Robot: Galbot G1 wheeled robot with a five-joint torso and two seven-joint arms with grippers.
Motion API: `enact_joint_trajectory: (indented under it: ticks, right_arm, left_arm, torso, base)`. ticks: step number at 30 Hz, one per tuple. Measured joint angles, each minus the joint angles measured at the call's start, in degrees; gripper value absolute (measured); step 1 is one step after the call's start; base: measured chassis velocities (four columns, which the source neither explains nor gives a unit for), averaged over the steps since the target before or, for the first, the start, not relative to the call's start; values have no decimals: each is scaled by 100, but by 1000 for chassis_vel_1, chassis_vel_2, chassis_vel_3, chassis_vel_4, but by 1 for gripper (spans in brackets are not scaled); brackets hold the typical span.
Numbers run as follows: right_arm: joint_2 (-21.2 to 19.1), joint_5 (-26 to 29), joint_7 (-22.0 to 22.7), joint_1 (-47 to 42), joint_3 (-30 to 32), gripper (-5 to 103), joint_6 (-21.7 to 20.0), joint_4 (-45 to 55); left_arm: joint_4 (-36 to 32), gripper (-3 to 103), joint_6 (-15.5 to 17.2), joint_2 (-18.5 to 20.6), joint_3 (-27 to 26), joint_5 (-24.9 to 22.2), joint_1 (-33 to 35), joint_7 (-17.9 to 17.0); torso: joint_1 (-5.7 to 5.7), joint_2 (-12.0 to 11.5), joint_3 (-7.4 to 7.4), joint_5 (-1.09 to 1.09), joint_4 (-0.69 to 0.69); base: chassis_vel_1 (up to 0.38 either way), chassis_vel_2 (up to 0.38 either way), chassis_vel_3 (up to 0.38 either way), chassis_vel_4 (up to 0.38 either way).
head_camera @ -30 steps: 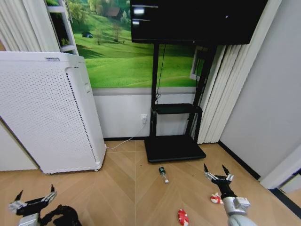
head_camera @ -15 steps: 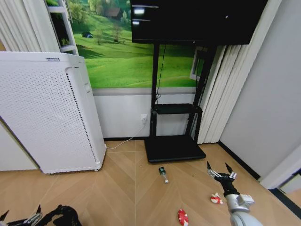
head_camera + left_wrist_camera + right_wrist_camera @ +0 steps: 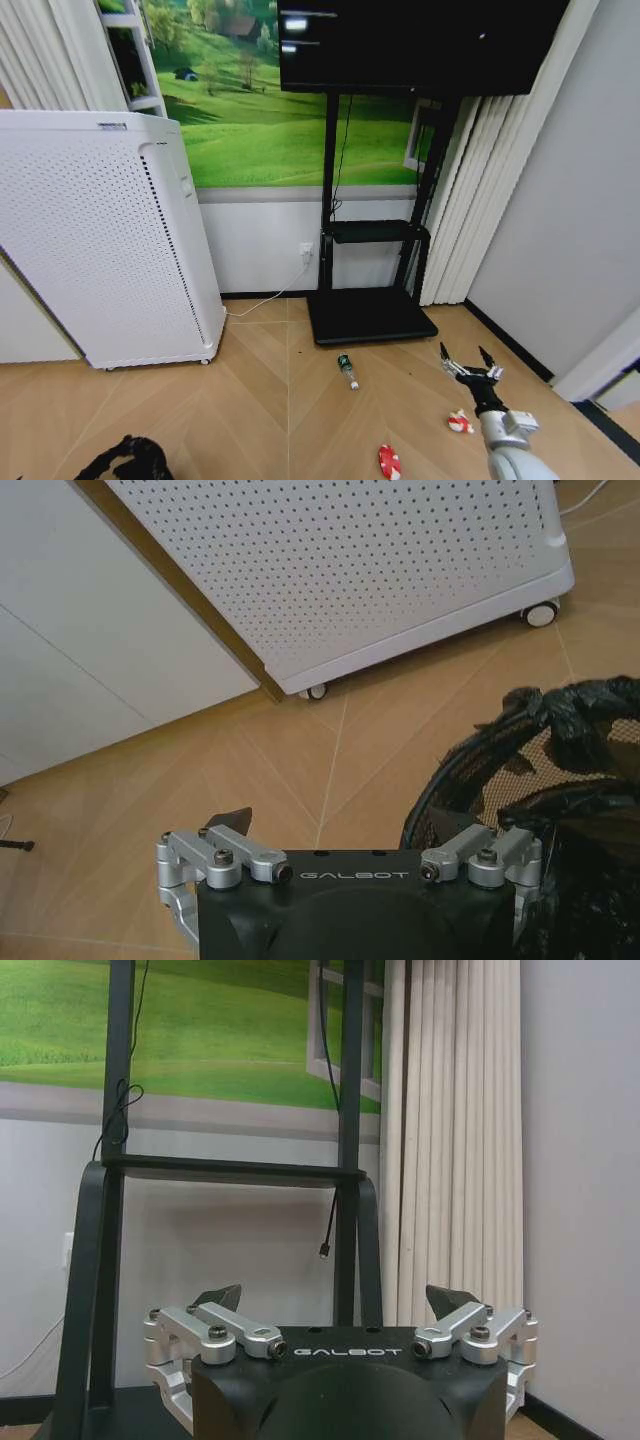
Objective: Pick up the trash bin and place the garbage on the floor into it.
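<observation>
Black trash bin (image 3: 540, 790) beside spread left hand (image 3: 352, 842)

Before you lies a herringbone wood floor (image 3: 250, 400). A tall white perforated appliance (image 3: 100, 240) on casters stands at your left. The back wall carries a green meadow mural (image 3: 260, 110) above white panelling. A black screen (image 3: 410, 45) sits on a black stand (image 3: 370, 310), beside pale vertical blinds (image 3: 480, 170) and a grey wall (image 3: 580, 200).
</observation>
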Motion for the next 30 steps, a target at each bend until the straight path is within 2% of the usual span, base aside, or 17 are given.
enact_joint_trajectory:
  ticks: [4,5,14,17,24,29,30]
  right_arm:
    - [52,-35,0,-16,-40,100,-2,31]
    - [59,-41,0,-31,-38,100,-2,40]
    - [39,-31,1,-80,65,100,4,31]
    - [50,-35,1,-80,64,100,8,22]
    - [90,-98,0,-71,14,100,10,3]
    - [89,-122,0,-61,-2,100,9,3]
    - [89,-127,0,-63,-3,100,8,3]
  left_arm:
    - [151,100,-8,-43,159,80,-91,21]
    - [190,96,-12,-51,191,106,-107,65]
    - [594,99,-57,25,298,127,-208,256]
    - [735,102,-75,40,344,173,-265,258]
    - [1162,96,-118,66,592,268,-517,238]
    - [1308,102,-147,54,791,314,-689,201]
    - [1317,100,-164,43,809,322,-708,197]
  torso:
    - [0,1,0,-1,-1]
    - [0,0,1,-1,-1]
    - [0,1,1,0,-1]
    - [0,1,1,0,-1]
    - [0,1,2,0,-2]
    - [1,2,2,3,-1]
    - [1,2,2,7,0]
  base:
    - [0,0,0,0]
    - [0,0,0,0]
    - [0,0,0,0]
    - [0,0,0,0]
    - [0,0,0,0]
    - [0,0,0,0]
    - [0,0,0,0]
